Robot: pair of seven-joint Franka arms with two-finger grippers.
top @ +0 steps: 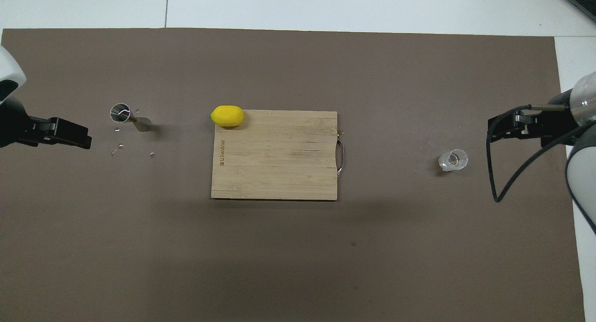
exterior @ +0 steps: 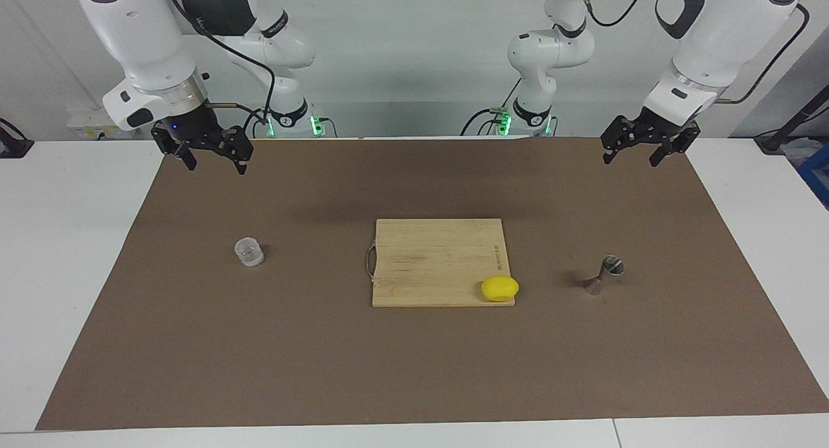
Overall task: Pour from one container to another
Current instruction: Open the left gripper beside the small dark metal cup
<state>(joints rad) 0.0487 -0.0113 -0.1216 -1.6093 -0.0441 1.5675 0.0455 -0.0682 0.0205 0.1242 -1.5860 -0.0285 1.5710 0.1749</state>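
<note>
Faintly, cutting board bears unreadable branding (near lemon).

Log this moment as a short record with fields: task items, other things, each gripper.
source: glass tumbler, upright on the brown mat, toward the right arm's end
target: metal jigger, upright on the mat, toward the left arm's end
board: wooden cutting board, between the two
lemon: lemon, on the board's corner farthest from the robots, jigger side
left gripper: open, raised, holds nothing
right gripper: open, raised, holds nothing
pouring: not under way
</note>
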